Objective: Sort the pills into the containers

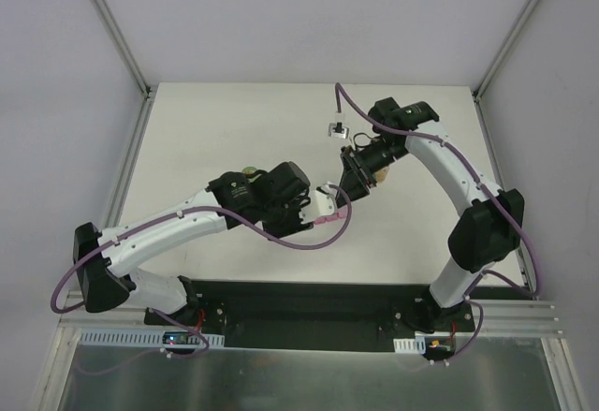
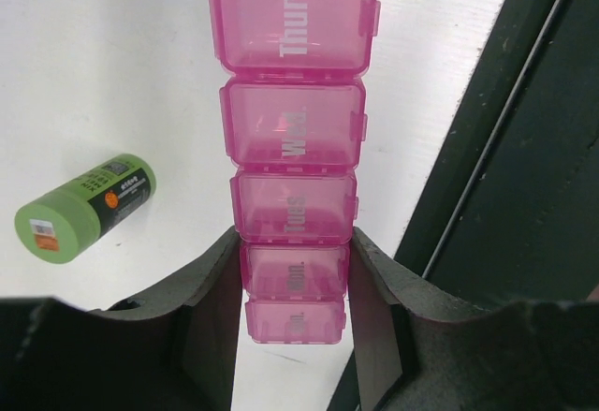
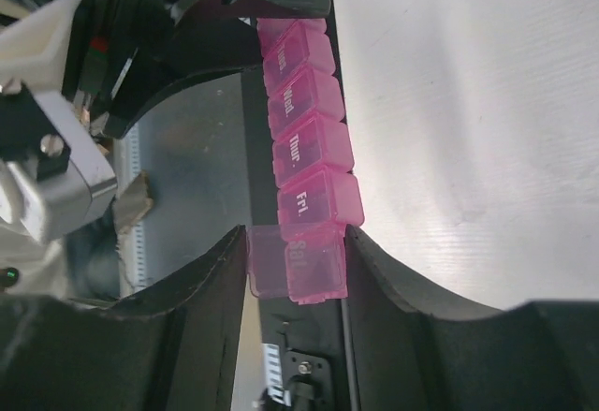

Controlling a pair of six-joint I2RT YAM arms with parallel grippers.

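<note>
Between gripping fingers (image 2: 211, 317), pink containers (image 2: 292, 121).

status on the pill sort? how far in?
Done: nothing sorted; visible compartments of the pink pill organizer look empty. In hand: left tool grips it at Mon, right tool at Sat, where the Sat lid seems open. Left: filling every compartment; green bottle lies on the table.

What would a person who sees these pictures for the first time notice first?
The bright pink pill organizer stands out, held between both arms. The left gripper clamps it at the Mon compartment and the right gripper at the Sat compartment. A green bottle lies on its side on the white table, left of the organizer in the left wrist view.
</note>
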